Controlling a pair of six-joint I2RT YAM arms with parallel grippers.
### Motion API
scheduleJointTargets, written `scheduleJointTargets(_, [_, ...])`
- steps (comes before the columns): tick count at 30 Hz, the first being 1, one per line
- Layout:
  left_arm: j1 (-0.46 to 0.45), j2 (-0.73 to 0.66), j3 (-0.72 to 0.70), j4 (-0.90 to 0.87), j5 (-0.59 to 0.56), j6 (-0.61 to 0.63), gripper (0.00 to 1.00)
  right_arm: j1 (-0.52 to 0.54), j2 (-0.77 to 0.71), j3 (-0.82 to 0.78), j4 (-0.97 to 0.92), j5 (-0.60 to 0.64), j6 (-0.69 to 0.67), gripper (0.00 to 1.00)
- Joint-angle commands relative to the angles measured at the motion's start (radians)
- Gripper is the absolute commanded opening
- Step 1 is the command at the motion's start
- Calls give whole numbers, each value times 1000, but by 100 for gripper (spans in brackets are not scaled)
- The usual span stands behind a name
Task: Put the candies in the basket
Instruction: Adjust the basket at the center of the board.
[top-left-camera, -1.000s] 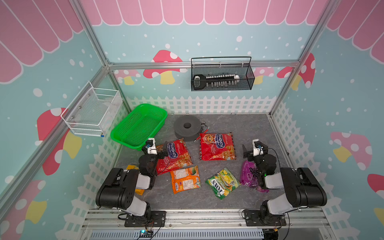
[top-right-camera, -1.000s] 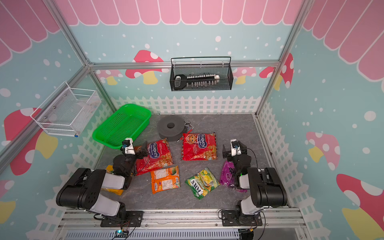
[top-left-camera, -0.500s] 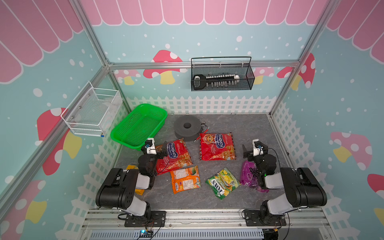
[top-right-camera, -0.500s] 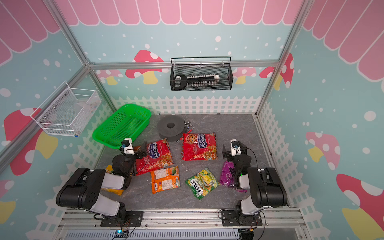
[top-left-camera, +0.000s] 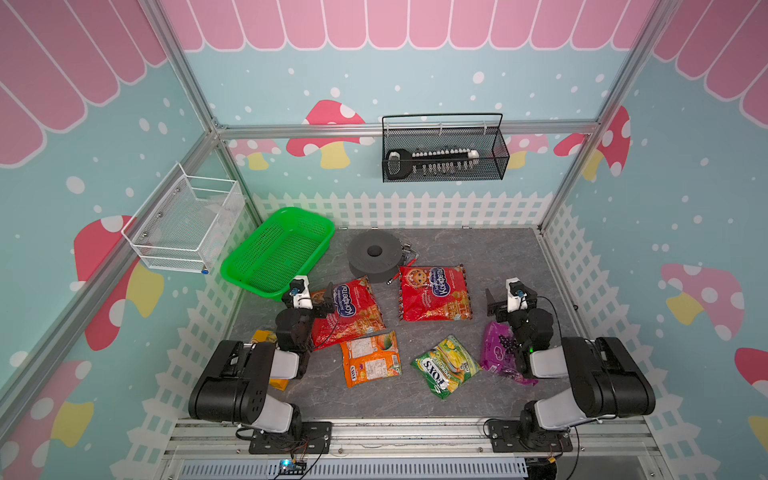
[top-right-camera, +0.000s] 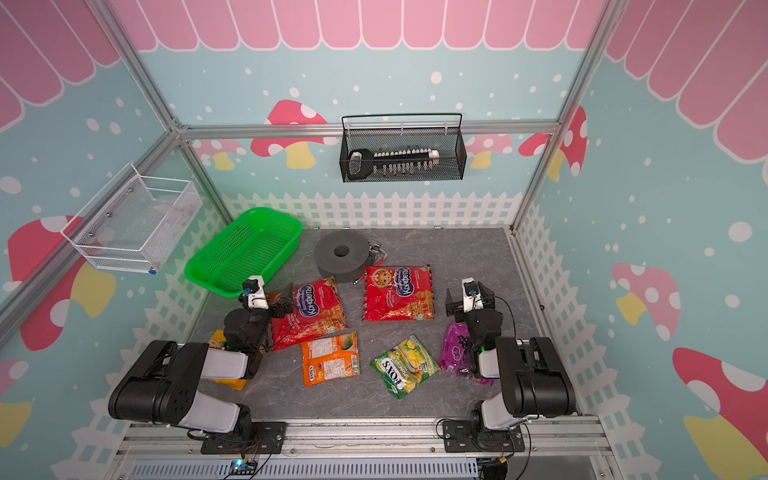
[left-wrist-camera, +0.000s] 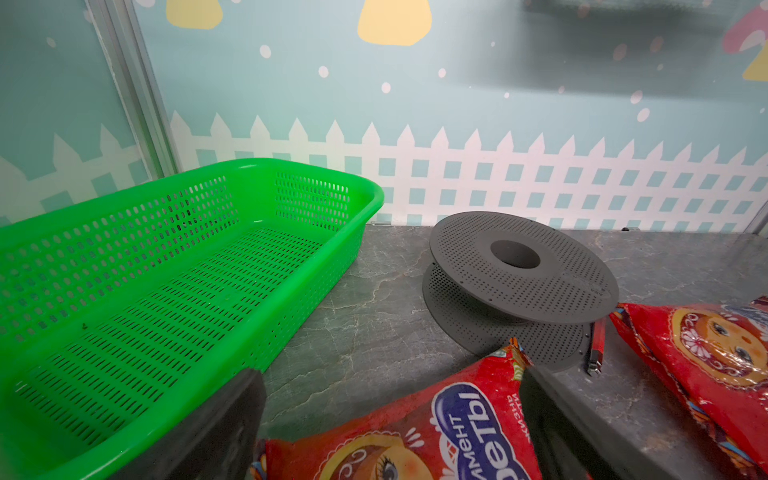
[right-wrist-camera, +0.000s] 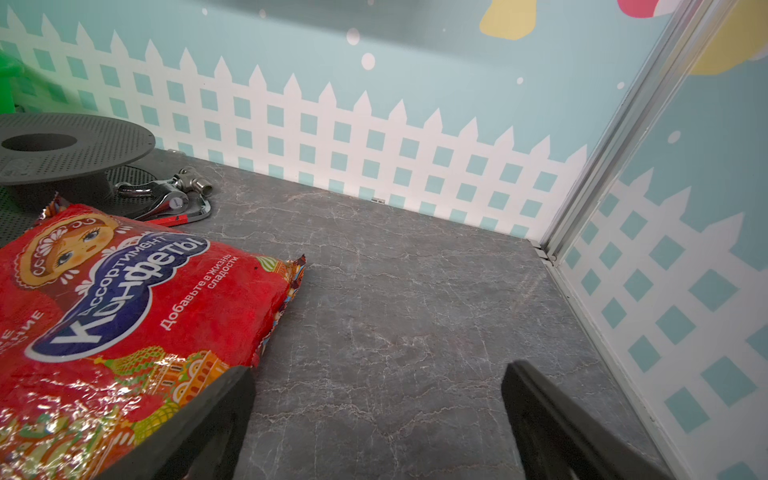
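Shiny red bag (left-wrist-camera: 415, 432) may slip from a pinch, falling short of the basket (left-wrist-camera: 374, 195); left claw (left-wrist-camera: 386, 372) and right claw (right-wrist-camera: 378, 368) gape apart, empty

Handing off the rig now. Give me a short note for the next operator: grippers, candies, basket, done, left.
Left gripper: open, empty, at the left red bag's corner.
Right gripper: open, empty, over bare table beside the right red bag.
Basket: empty, back left corner.
Orange bag, FOX'S bag, purple bag, yellow-orange bag also on the table.
Done: nothing. Left: all six bags.
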Motion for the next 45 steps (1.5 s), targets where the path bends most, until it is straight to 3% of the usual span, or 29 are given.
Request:
scheduleJointTargets(1, [-60,-114,43,-146,-142,10,99,-4,-148,12,-118,-31,-11,99])
scheduleJointTargets(6, [-132,-313,78,-321,-215,-59,99,-2,-380,129,-431,-45,37,99])
scheduleJointTargets(8, [-143,-375,118,-415,-213,-113,99,-2,-449,192,-545,26,106,99])
scheduleJointTargets(10, [-145,-407,169,-498,-168,-159,99,-2,-500,252,-657,146,195,99])
scheduleJointTargets(13, [-146,-458,270,-662,-68,-237,99,-2,-554,313,-824,478,365,99])
scheduleJointTargets(14, [-146,-482,310,-743,-66,-273,99,-4,-573,328,-901,618,472,99])
scheduleJointTargets(15, [-146,-500,340,-792,-88,-307,99,-5,-592,339,-956,673,516,99])
scheduleJointTargets(17, [-143,-531,384,-903,-194,-439,99,-6,-627,347,-982,568,405,99])
scheduleJointTargets(20, [-124,-541,452,-1159,-379,-734,99,-5,-631,364,-1059,450,448,99])
scheduleJointTargets(21, [-104,-545,455,-1178,-368,-763,99,-5,-624,365,-1067,408,447,99])
scheduleJointTargets(24, [-44,-542,451,-1128,-189,-691,99,-5,-572,395,-1131,267,446,99])
scheduleJointTargets(31, [-44,-335,613,-1179,-96,-584,99,15,-399,506,-1246,-63,481,95])
scheduleJointTargets(37, [-43,-136,757,-1185,83,-483,99,84,-278,536,-1177,-206,461,90])
scheduleJointTargets(45, [-34,144,1023,-1310,108,-261,97,178,-173,601,-1194,-272,435,90])
